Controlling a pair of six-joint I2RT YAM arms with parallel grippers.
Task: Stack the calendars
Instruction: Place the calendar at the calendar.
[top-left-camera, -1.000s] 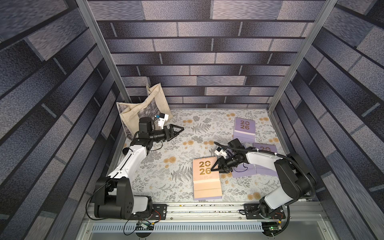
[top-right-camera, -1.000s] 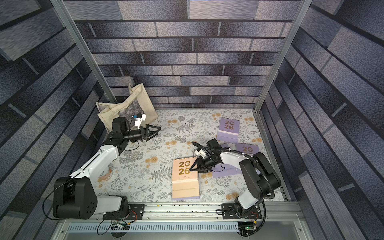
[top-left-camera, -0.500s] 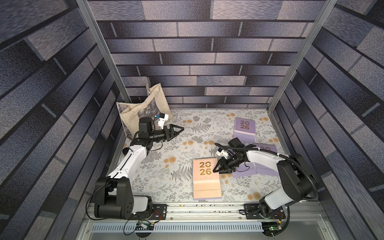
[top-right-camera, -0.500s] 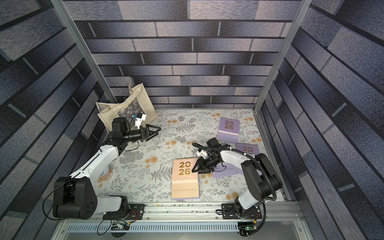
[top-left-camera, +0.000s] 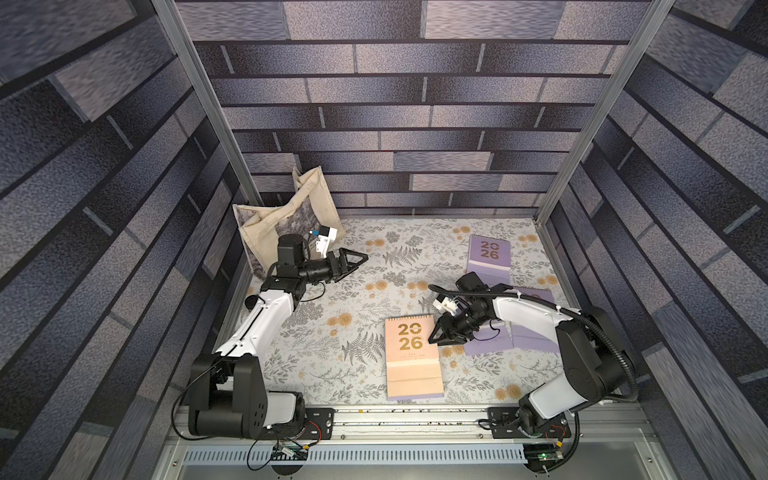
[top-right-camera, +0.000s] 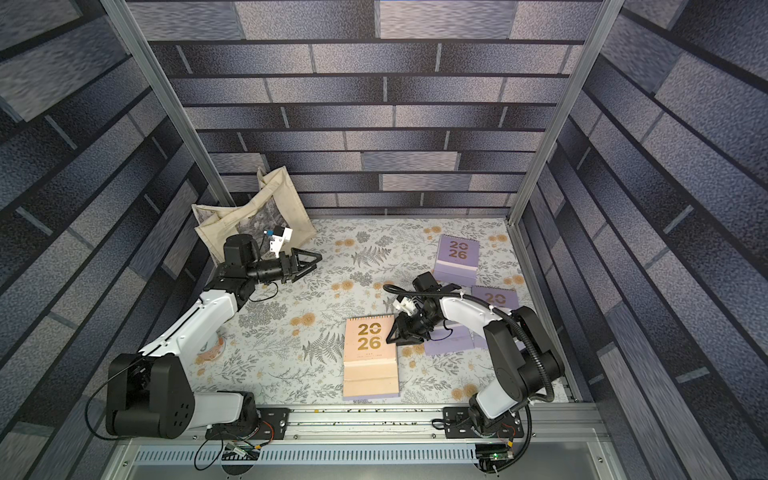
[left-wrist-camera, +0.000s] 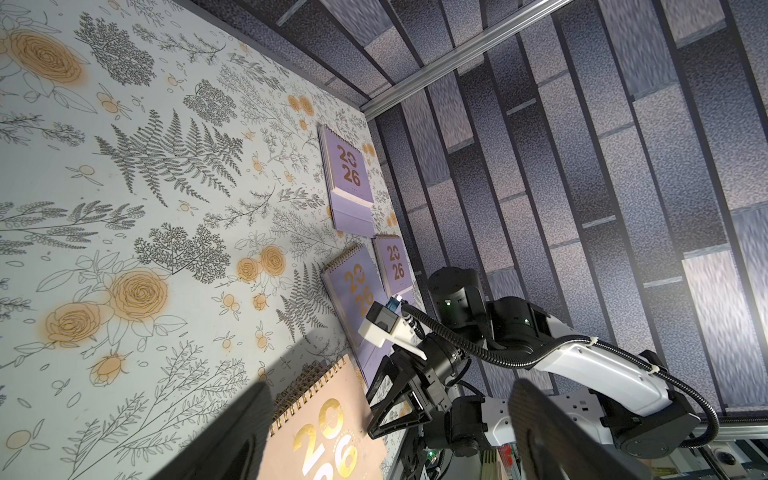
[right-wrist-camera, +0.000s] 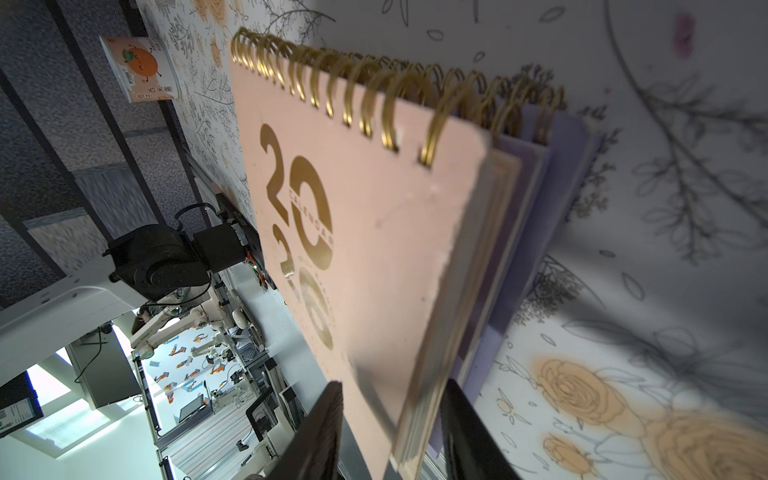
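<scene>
A peach calendar (top-left-camera: 411, 345) (top-right-camera: 368, 345) lies near the front of the table on top of a lavender one (right-wrist-camera: 523, 208). My right gripper (top-left-camera: 434, 334) (top-right-camera: 390, 334) (right-wrist-camera: 392, 386) is at its right edge, part open around the peach calendar (right-wrist-camera: 365, 249), with one finger on the cover and the other under the stack. Three more lavender calendars lie flat. One (top-left-camera: 488, 255) (left-wrist-camera: 351, 174) is at the back right, and two (top-left-camera: 490, 338) (top-right-camera: 494, 297) are partly hidden under the right arm. My left gripper (top-left-camera: 359, 262) (top-right-camera: 315, 262) hangs open and empty at the back left.
A cream tote bag (top-left-camera: 286, 220) (top-right-camera: 253, 216) slumps in the back left corner behind the left arm. A small carton with an orange picture (right-wrist-camera: 139, 68) stands by the left arm's base. A metal rail (top-left-camera: 415, 419) runs along the front edge, and brick-patterned walls enclose three sides.
</scene>
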